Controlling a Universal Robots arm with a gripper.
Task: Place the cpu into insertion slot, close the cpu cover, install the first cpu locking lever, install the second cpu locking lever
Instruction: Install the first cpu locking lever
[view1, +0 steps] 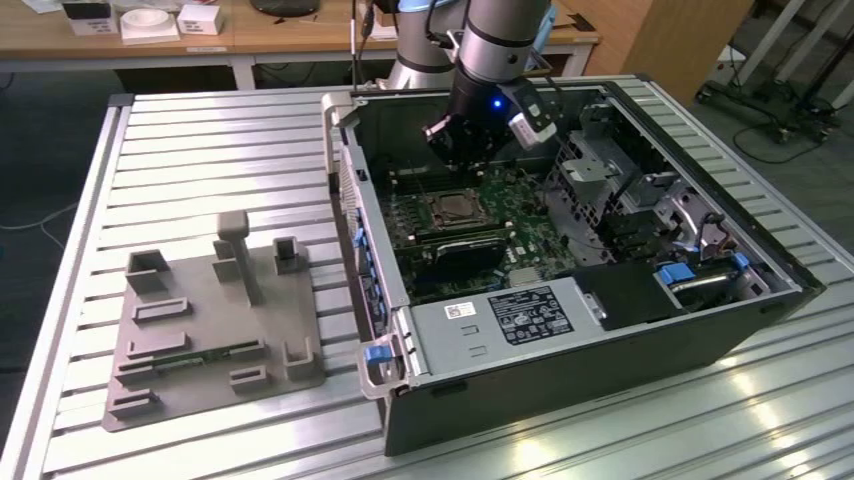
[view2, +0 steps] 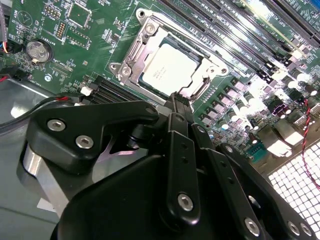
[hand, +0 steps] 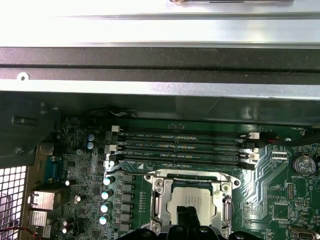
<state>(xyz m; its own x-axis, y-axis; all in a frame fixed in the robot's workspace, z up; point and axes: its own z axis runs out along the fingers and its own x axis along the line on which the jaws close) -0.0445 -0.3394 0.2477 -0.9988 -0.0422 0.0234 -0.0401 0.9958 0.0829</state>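
Hand (view2: 178, 98), fingers (view2: 175, 117) together, hangs just over the cpu (view2: 169, 67); exterior view adds a grey tray (view1: 200, 385).

- You have the cpu (view2: 170, 67) lying in the insertion slot (hand: 159, 207), with the memory slots (hand: 182, 145) just beside it.
- Your computer case (view1: 561, 360) stands on the table (view1: 200, 140); the fixture plate (view1: 200, 350) lies near the table's edge at the exterior view's left.

Bright light from above on my worktop (view1: 200, 130), white glare patches on its slats, computer case (view1: 561, 390) interior shadowed, memory slots (view2: 240, 30) washed by glare in the second wrist view, my gripper (view2: 179, 102) dark, cpu (view2: 169, 67) top gleaming pale
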